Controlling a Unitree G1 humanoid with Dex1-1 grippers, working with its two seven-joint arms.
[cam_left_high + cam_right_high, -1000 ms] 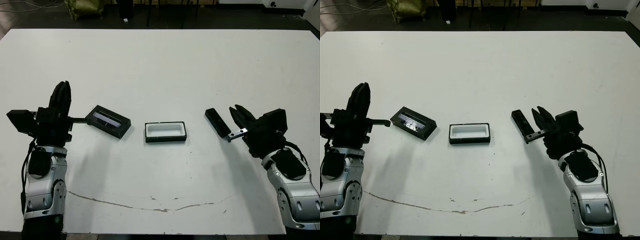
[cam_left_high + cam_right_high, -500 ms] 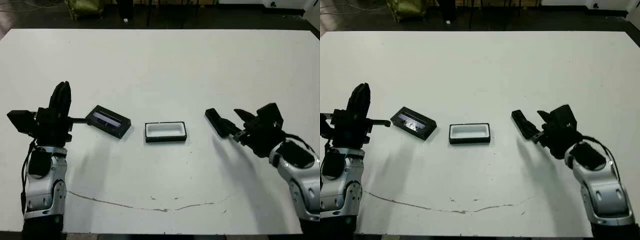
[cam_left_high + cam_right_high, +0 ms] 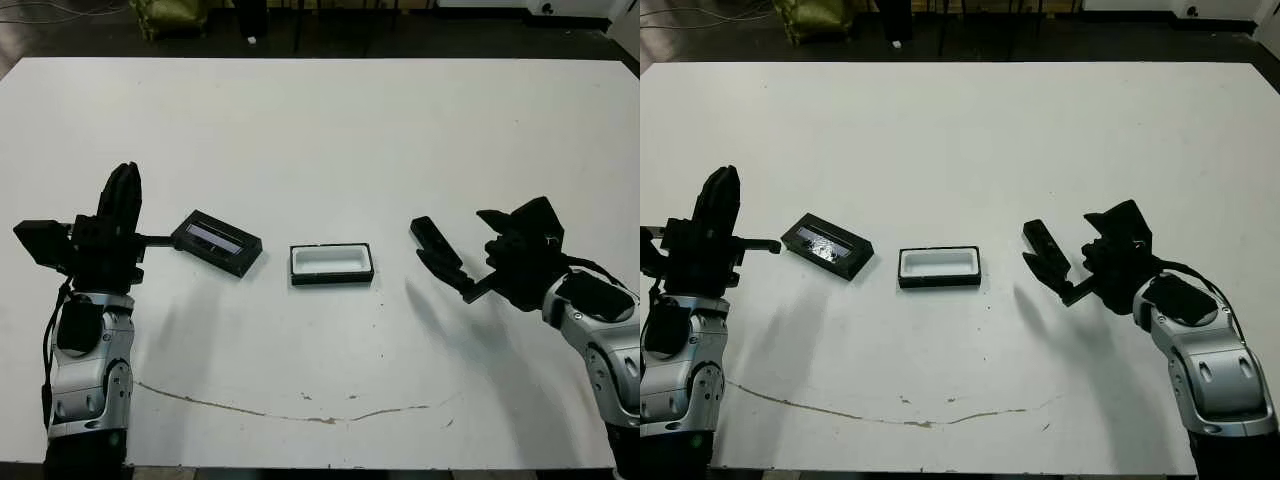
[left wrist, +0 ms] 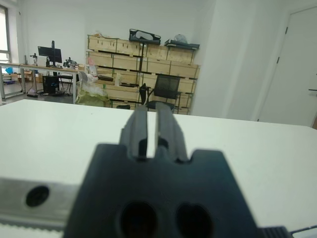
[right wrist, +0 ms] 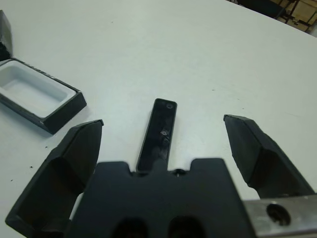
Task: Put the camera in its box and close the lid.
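Observation:
The camera point(image 3: 428, 232) is a slim black bar lying flat on the white table, right of the box. My right gripper point(image 3: 452, 240) is open wide, one finger on each side of the camera point(image 5: 159, 131), which shows between the fingertips point(image 5: 91, 130) in the right wrist view. The box point(image 3: 331, 263), black-walled with a white lining, sits at the table's middle and holds nothing. Left of it lies the lid point(image 3: 215, 241), black with a pale strip window. My left gripper point(image 3: 125, 180) stands shut, pointing up, just left of the lid.
A thin dark crack line point(image 3: 300, 405) runs across the table near its front edge. Beyond the far edge are a dark floor and furniture legs. The left wrist view shows stacked cardboard boxes point(image 4: 124, 52) and an office chair point(image 4: 166, 89) past the table.
My right gripper has turned, spread its fingers wide and moved in around the camera. The camera, box, lid and left arm have not moved.

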